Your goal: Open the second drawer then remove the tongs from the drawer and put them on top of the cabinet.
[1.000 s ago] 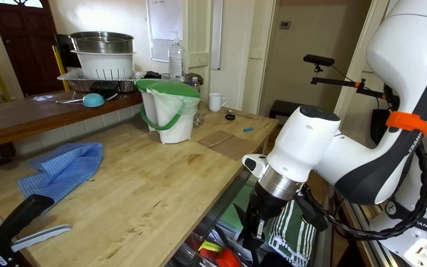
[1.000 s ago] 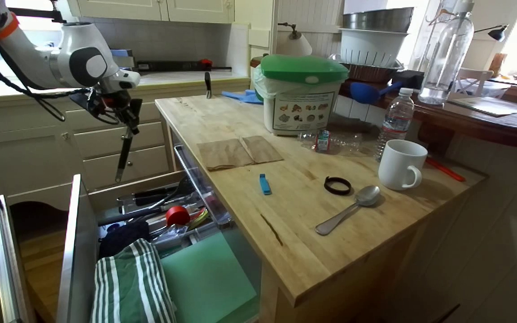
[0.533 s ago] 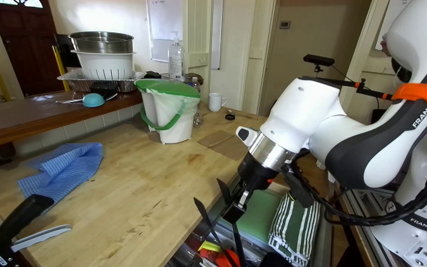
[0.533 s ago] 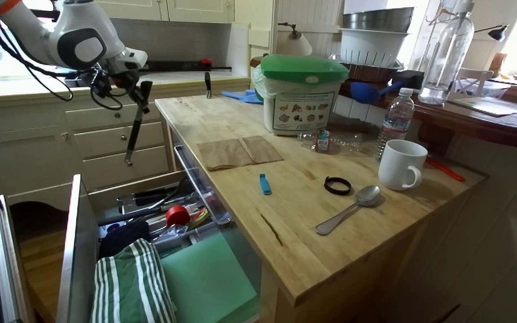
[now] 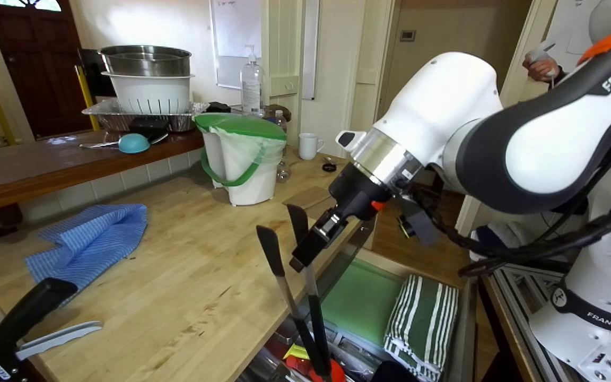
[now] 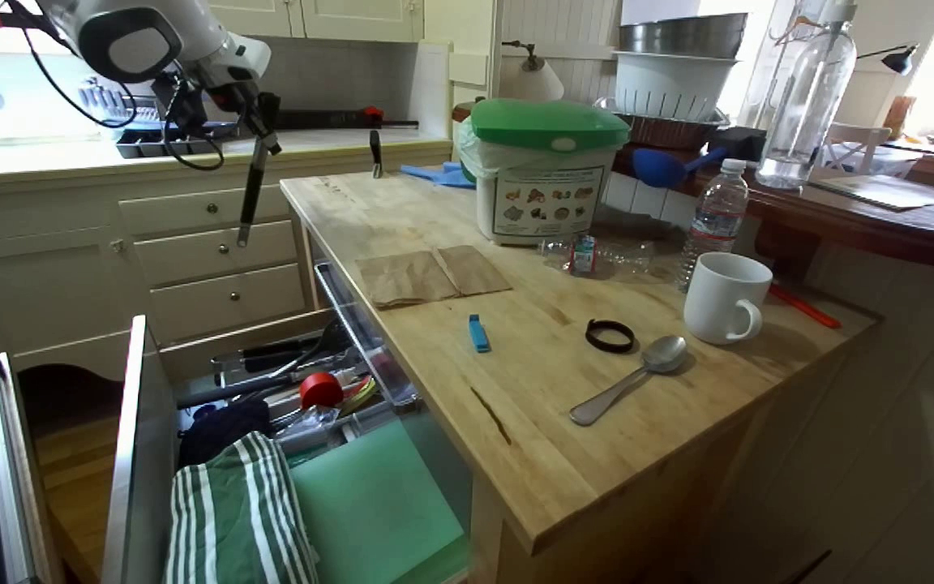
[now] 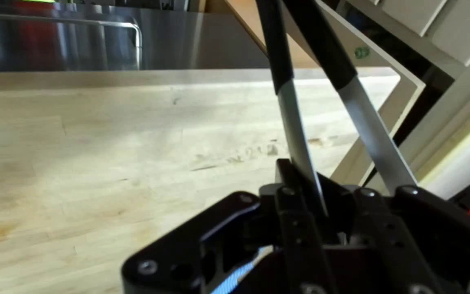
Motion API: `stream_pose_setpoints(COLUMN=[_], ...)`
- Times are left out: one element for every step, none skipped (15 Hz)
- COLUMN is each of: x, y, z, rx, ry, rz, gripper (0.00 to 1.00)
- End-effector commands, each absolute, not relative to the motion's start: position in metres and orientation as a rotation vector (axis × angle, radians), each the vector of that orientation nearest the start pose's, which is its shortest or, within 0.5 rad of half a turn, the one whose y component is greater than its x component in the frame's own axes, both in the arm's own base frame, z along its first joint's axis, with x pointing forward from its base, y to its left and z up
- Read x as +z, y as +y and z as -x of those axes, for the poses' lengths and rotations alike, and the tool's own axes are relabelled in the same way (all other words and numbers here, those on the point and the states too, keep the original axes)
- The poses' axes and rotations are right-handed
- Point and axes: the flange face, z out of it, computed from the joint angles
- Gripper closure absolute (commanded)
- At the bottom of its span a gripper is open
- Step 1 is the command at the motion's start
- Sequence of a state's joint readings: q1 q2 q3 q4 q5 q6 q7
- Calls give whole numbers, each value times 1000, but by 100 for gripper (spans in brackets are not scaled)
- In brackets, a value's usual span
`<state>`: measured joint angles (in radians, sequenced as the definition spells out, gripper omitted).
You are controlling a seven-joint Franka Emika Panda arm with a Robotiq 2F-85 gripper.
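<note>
The kitchen tongs (image 5: 288, 297) are hanging in the air above the pulled-out second drawer (image 6: 128, 462), near the long edge of the wooden-topped island cabinet (image 5: 194, 260). Their long axis is running steeply, not far from upright, with the joined end pointing down and the two free tips (image 5: 269, 249) pointing up. In that exterior view they are forming a narrow V, its upper end tilting to the left of the picture. In an exterior view they are also appearing almost edge-on, as one slim line (image 6: 251, 193) dropping toward a small silver end.

The Robotiq gripper (image 5: 300, 259) is gripping the tongs by one arm only, its jaws pressing together around the silver stretch; the other arm is standing free just beside them. Most of the length is hanging below the gripper, while the tips are rising above its fingertips. In the wrist view the two arms are running upward from the jaws, silver then black, drawing together toward the top edge, where the joint is falling outside the frame.

In the drawer, a green-and-white striped cloth (image 6: 240, 511) and a red round item (image 6: 321, 391) are lying below the tongs.
</note>
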<state>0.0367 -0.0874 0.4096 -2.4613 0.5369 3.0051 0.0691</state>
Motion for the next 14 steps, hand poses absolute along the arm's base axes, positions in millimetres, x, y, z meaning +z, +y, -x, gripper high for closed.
stream_pose_setpoints(x=[421, 408, 414, 416, 417, 417, 419, 421, 425, 432, 439, 447, 454, 463], y=[170, 178, 172, 169, 168, 168, 173, 172, 170, 166, 162, 156, 151, 145], z=[-476, -478, -479, -479, -479, -479, -482, -484, -486, -488, -490, -493, -496, -498], rx=[-794, -783, -798, -807, -809, -808, -794, -796, -798, -803, -811, -815, -828, -846], ry=[239, 218, 228, 236, 241, 243, 278, 311, 352, 402, 448, 494, 534, 585], rz=[2581, 2627, 2609, 2601, 2598, 2596, 2563, 2543, 2515, 2480, 2448, 2409, 2373, 2330], gripper=[99, 94, 94, 94, 94, 99, 99, 99, 99, 99, 99, 99, 99, 99])
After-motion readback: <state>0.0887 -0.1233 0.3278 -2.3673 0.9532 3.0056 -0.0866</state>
